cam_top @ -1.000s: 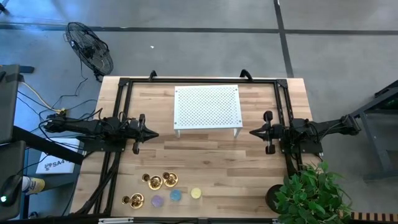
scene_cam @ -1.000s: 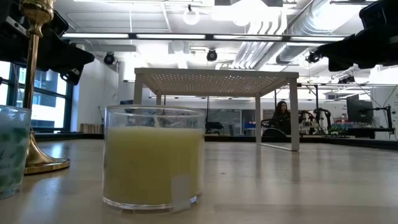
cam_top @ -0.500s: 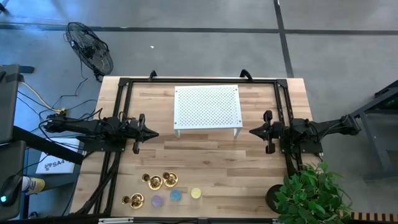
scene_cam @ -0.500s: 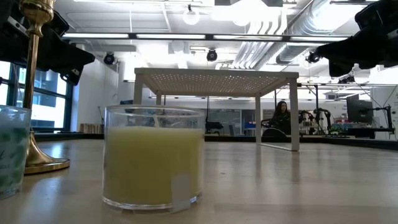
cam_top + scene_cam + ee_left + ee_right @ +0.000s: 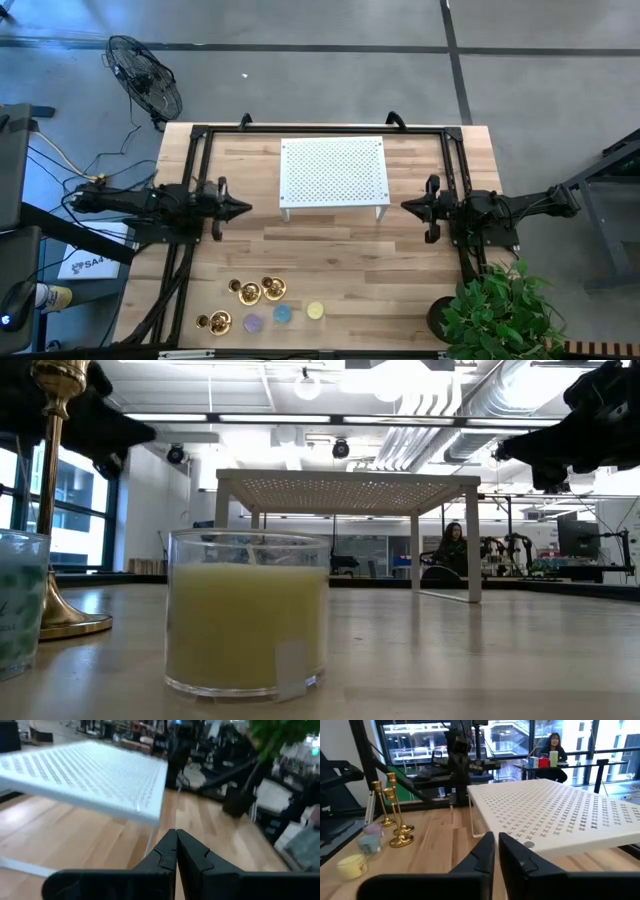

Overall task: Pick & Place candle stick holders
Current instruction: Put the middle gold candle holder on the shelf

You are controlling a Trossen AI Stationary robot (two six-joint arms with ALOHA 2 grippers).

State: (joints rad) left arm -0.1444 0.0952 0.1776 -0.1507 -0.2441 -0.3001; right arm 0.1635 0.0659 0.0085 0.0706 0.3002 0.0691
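Note:
Several gold candle stick holders (image 5: pixel 252 292) stand upright on their round bases on the wooden table (image 5: pixel 340 260), near its front left. The right wrist view shows three of them (image 5: pixel 395 815), and a tall one (image 5: pixel 52 510) rises at the left of the low view. My left gripper (image 5: pixel 247 208) (image 5: pixel 176 842) hovers shut and level at the table's left, pointing at the white shelf. My right gripper (image 5: pixel 404 209) (image 5: pixel 496 847) hovers level at the table's right, with only a narrow slit between its fingers. Both are far from the holders.
A white perforated shelf (image 5: pixel 333 172) stands on legs at the table's far middle, between the two grippers. Purple (image 5: pixel 253 323), blue (image 5: pixel 283 314) and yellow (image 5: pixel 315 311) candles sit by the holders. A potted plant (image 5: pixel 495 310) is at the front right corner. A person (image 5: pixel 450 545) sits far behind.
My left gripper has risen a little and rolled slightly about its own axis. My right gripper has stayed in place and rolled about its axis. The holders and candles have not moved.

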